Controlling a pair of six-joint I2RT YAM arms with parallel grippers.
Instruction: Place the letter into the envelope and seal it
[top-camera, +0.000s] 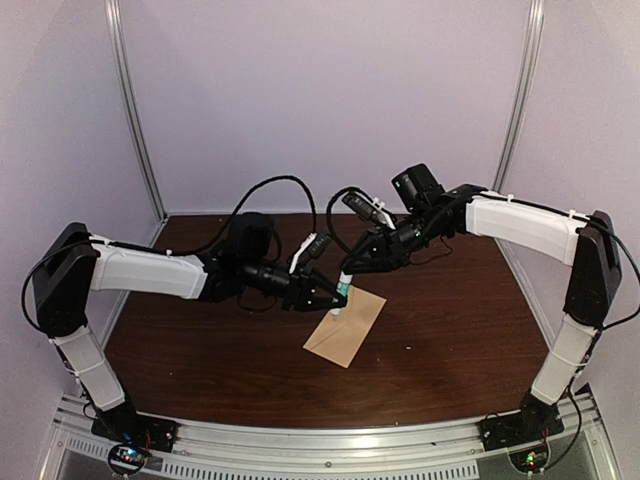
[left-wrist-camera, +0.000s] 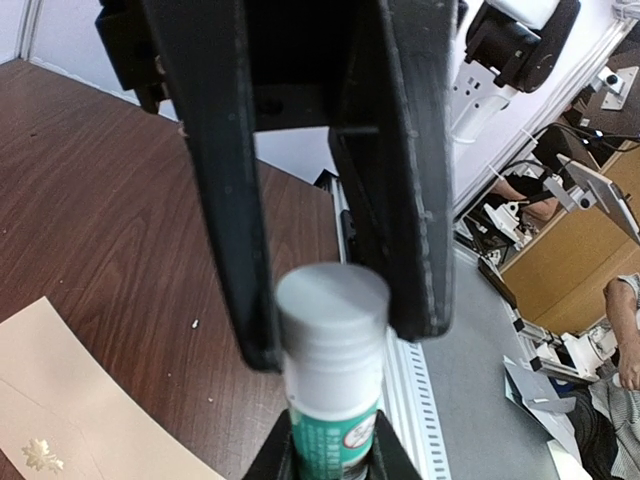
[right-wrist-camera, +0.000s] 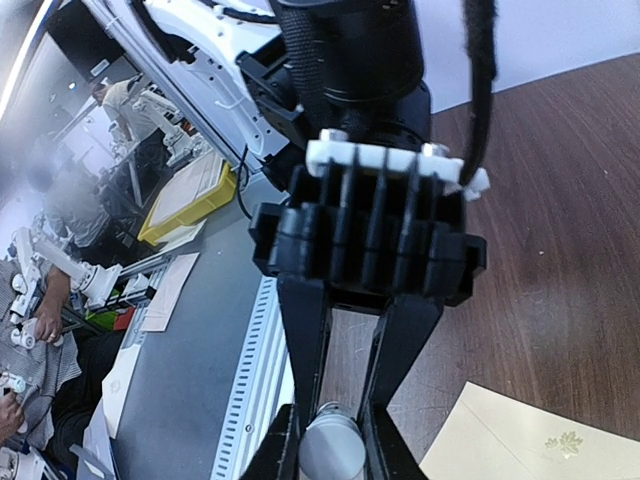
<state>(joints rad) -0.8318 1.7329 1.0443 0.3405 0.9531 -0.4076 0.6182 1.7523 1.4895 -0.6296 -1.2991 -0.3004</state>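
Right claw (left-wrist-camera: 335, 325) clenched on the glue stick's (left-wrist-camera: 335, 420) grey cap; left claw (top-camera: 352, 270) grips its green body above the envelope (top-camera: 350, 328)

A dark brown, wood-grain tabletop (top-camera: 450, 330) fills the booth. Pale lilac walls (top-camera: 330, 100) close it in at nine, twelve and three o'clock, and a slotted metal rail (top-camera: 330, 440) runs along its six o'clock edge. Just off centre is a tilted glue stick (top-camera: 343, 292) with a grey cap and a green and white label (the print is too small to read). A white speck (top-camera: 407, 348) lies at about four o'clock from it. Beyond the rail, the wrist views catch a yellow tray (right-wrist-camera: 190, 195), a tan board (left-wrist-camera: 570, 260) and blurred people (left-wrist-camera: 625, 330) at benches.
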